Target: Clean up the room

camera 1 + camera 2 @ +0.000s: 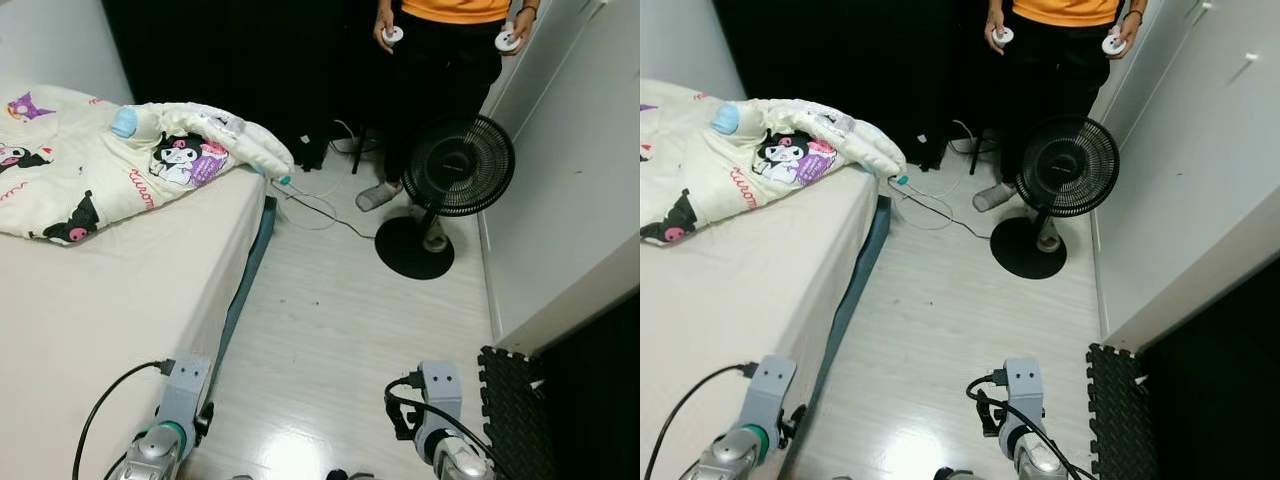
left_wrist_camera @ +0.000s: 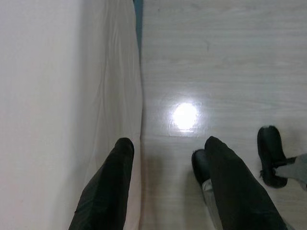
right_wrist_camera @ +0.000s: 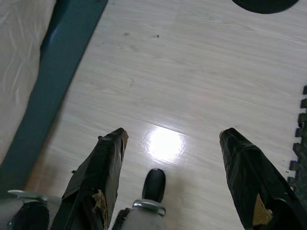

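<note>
Quilt lies bunched on bed; left gripper and right gripper hang spread, empty.

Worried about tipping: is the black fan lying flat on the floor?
No, the fan stands upright on its round base.

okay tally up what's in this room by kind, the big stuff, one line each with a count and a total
Bed: 1
Cartoon-print quilt: 1
Black standing fan: 1
White cable on the floor: 1
Black foam mat: 1
Person: 1
Total: 6
</note>
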